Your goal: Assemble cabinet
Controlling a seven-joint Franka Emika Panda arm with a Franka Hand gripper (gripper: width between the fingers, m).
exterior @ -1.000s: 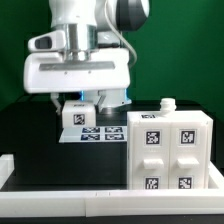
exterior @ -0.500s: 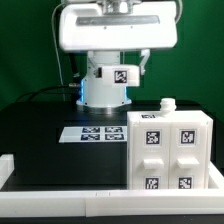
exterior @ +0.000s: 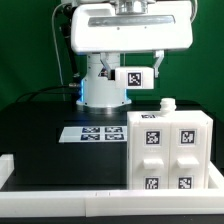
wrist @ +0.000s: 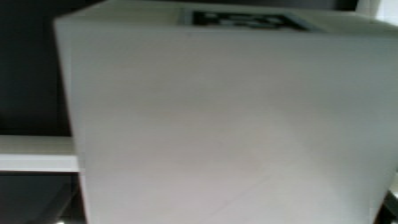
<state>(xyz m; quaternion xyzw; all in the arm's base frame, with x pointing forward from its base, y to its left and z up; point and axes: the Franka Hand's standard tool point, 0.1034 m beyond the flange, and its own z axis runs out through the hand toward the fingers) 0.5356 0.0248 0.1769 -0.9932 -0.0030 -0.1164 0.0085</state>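
Note:
The white cabinet body (exterior: 166, 150) stands at the exterior view's right, its front showing several small blocks with black-and-white tags. A small white knob (exterior: 166, 105) sits on its top. My gripper (exterior: 136, 72) is raised above the table, left of and above the body, and is shut on a white tagged block (exterior: 135, 78). In the wrist view this block (wrist: 214, 120) fills almost the whole picture, with its tag (wrist: 249, 18) at one edge. My fingers show at either side of it.
The marker board (exterior: 95, 133) lies flat on the black table left of the cabinet body. The arm's white base (exterior: 102, 92) stands behind it. A low white rim (exterior: 60, 182) frames the table's front.
The arm has risen from low over the marker board to high above the table, carrying the tagged block up and toward the exterior view's right.

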